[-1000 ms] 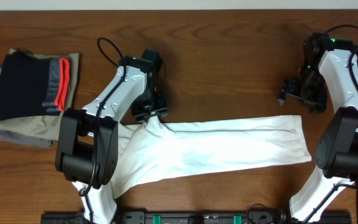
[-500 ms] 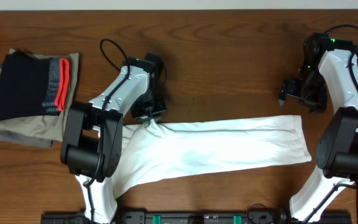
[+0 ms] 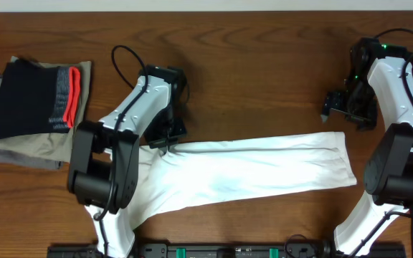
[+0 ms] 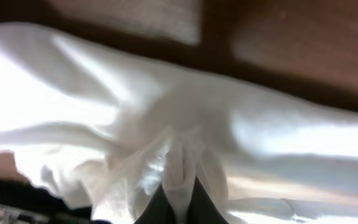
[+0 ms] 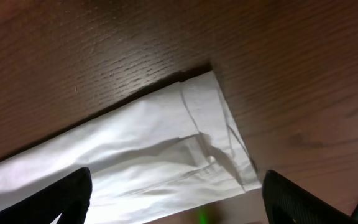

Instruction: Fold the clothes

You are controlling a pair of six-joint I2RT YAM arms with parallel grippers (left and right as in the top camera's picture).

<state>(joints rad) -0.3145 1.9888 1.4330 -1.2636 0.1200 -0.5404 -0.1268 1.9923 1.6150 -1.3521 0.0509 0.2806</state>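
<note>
- The white T-shirt (image 3: 257, 170) lies as a long, wrinkled band across the near half of the surface (image 3: 264, 64).
- The left end effector (image 3: 163, 142) pinches a bunch of cloth at its upper left edge.
- The right end effector (image 3: 335, 106) gapes wide and empty near the band's right end.
- Bare wood lies behind; stacked dark garments (image 3: 34, 100) sit far left, well apart.

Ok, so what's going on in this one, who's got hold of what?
Two arms are working on a white T-shirt that lies as a long, narrow strip across the wooden table. The left gripper is shut on a pinch of fabric at the shirt's upper left edge, bunching it there. The right gripper is open and holds nothing, hanging over the table by the shirt's far right corner. A pile of other folded garments sits at the far left, away from both arms.
</note>
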